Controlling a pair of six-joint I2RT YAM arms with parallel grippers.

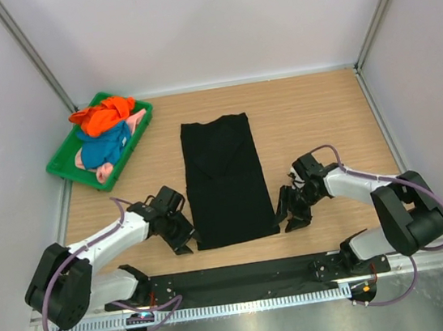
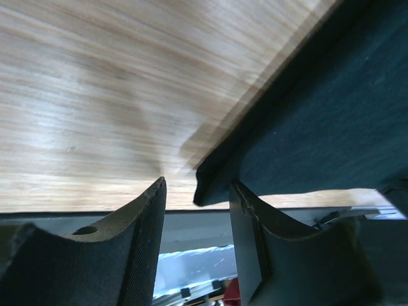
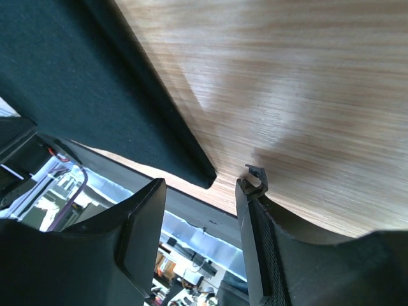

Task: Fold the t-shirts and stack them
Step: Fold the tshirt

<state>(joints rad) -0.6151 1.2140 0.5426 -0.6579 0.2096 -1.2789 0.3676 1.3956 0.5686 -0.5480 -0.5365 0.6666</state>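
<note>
Wooden table (image 1: 314,121) bears the black shirt (image 1: 223,177), folded to a long strip at centre. Left gripper (image 1: 186,239) and right gripper (image 1: 293,213) flank its near corners, both spread, pinching nothing. Orange shirt (image 1: 104,114), blue shirt (image 1: 108,144) and pink shirt (image 1: 105,171) lie heaped in the tray (image 1: 62,166), far left.

T-shirt (image 1: 223,177) lies between left gripper (image 1: 184,240) and right gripper (image 1: 291,213) — other t-shirts (image 1: 107,131) in tray (image 1: 62,167) behind-left.

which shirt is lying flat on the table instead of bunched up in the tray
The black t-shirt, lying flat as a long strip on the table. The orange shirt, blue shirt and pink shirt are crumpled in the green tray.
</note>
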